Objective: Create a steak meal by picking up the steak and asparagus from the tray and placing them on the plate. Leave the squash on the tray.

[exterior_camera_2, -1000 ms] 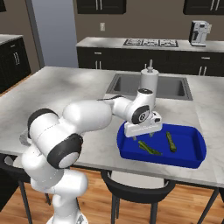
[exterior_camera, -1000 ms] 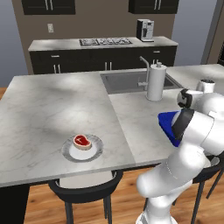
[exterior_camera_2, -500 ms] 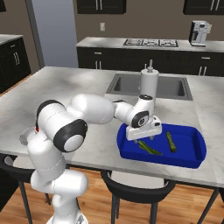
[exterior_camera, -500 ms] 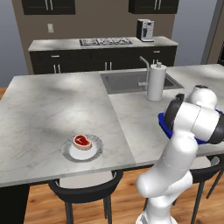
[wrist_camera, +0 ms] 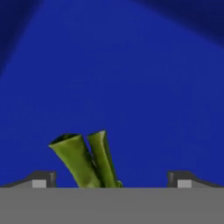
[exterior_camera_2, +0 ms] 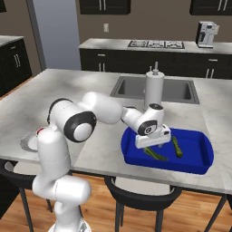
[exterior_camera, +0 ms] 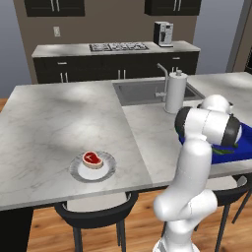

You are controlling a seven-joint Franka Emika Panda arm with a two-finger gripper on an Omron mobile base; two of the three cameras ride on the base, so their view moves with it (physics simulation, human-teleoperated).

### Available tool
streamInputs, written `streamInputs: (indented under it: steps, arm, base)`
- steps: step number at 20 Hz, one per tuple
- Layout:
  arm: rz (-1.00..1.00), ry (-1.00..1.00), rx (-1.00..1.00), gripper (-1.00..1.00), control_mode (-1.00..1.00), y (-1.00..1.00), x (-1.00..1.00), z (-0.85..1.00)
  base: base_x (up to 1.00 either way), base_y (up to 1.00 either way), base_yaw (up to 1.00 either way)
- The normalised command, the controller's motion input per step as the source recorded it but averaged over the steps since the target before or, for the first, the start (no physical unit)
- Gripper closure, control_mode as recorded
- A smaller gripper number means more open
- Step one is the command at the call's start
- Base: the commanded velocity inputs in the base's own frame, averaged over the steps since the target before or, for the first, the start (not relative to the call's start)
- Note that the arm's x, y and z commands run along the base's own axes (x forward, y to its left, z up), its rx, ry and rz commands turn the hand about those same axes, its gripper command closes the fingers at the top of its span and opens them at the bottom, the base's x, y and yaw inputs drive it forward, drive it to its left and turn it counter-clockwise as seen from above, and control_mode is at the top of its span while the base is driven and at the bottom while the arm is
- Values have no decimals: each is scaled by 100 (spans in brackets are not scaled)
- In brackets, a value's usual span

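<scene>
One bunch of thin dark-green asparagus stalks (exterior_camera_2: 156, 154) and one thicker dark-green squash stick (exterior_camera_2: 176, 147) are lying in the bright blue rectangular tray (exterior_camera_2: 202, 164). The hand (exterior_camera_2: 153, 148) is hanging over the bunch, spread wide, gripping nothing. Well left of the tray, one red steak (exterior_camera: 92, 159) is sitting on the round grey-rimmed plate (exterior_camera: 78, 173).

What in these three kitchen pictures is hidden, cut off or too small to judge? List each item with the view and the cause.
- The tray, left base view: mostly behind the white arm.
- The asparagus, hand view: lower ends hidden behind the grey gripper.
- The asparagus, right base view: partly under the gripper; contact cannot be told.
- The plate, right base view: largely behind the arm; the steak barely shows there.
</scene>
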Motion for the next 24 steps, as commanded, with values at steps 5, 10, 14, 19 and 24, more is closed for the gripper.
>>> streamInputs:
  steps: [5,10,14,19,24]
  arm:
    - [2,0,3,-100,-100,-17,22,-24]
    - [0,0,0,-100,-100,-1,3,-28]
    - [0,0,0,-100,-100,0,0,-31]
    - [0,0,0,100,-100,1,0,-35]
    - [0,0,0,100,-100,7,-22,-53]
  base:
    - [0,0,0]
    - [0,0,0]
    - [0,0,0]
    - [0,0,0]
    - [0,0,0]
